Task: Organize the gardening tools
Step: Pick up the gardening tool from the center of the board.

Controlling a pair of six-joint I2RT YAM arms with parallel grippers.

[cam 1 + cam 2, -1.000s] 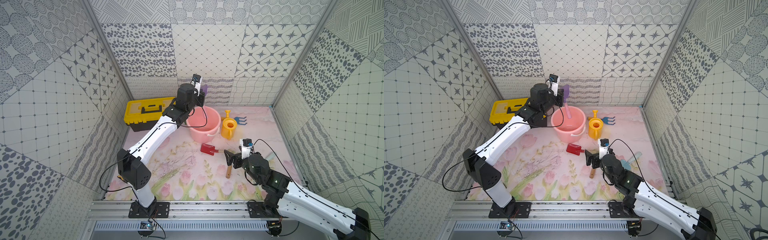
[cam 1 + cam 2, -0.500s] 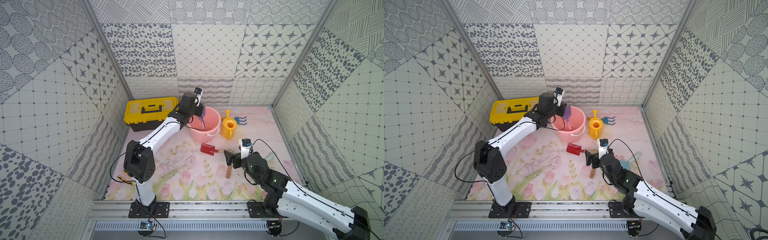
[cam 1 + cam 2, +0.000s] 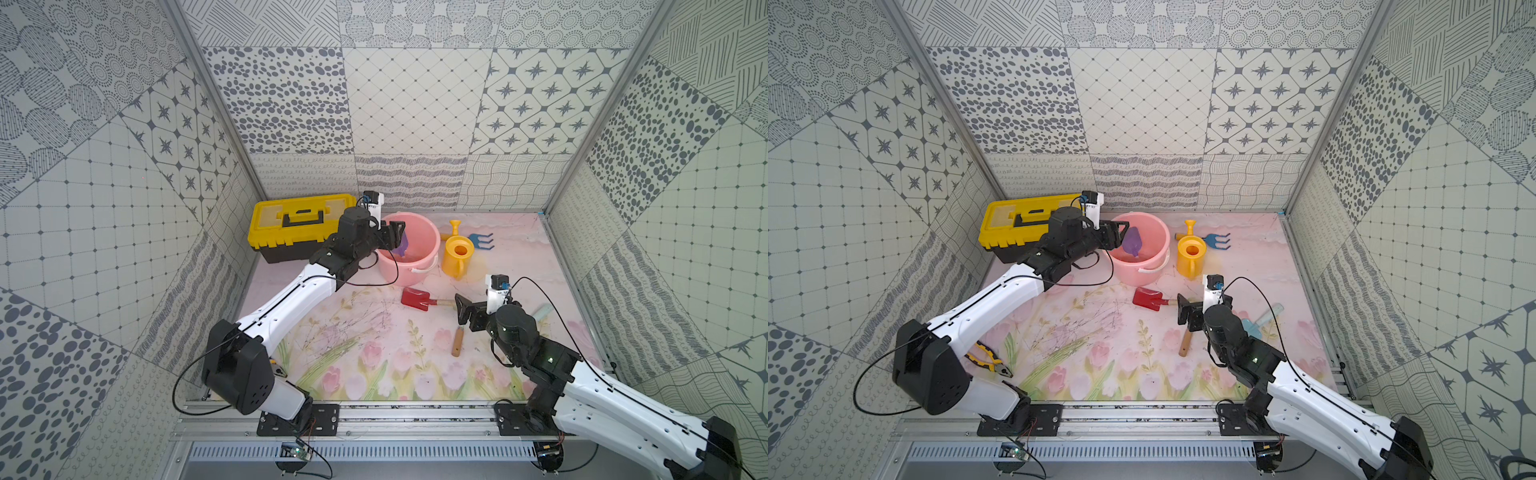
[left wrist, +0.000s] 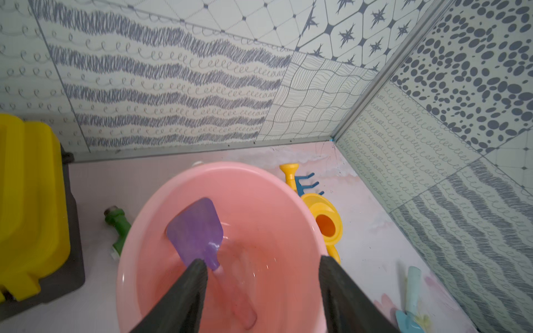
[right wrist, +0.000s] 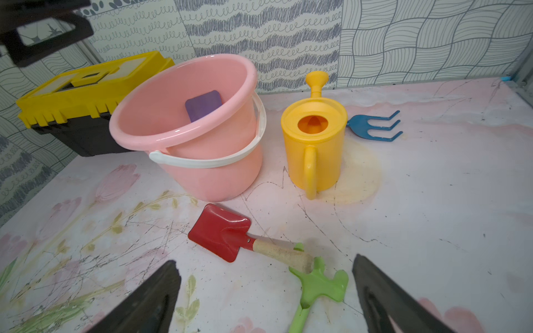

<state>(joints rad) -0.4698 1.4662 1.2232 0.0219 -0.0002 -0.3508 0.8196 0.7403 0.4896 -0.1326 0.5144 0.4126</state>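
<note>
On a flower-printed table walled in by patterned tiles, both top views show the left end effector poised over the rim of a pink bucket. The right end effector hovers low near the middle of the table, just beside a red spade. A blue fork lies just beside a yellow watering can, and a light-blue trowel rests near the right arm; spade, fork and trowel are all outside the bucket. The left wrist view shows that end effector's jaws well apart and gripping nothing, with the purple scoop inside the bucket, blade up near the wall and pink handle pointing toward the bottom. The right wrist view shows the other jaws spread wide and empty above the head of a green rake, which touches the spade's wooden handle. On this evidence one tool of five is put away. Spade, rake, fork and trowel appear left to collect, with the rake or spade the likely next pick.
</note>
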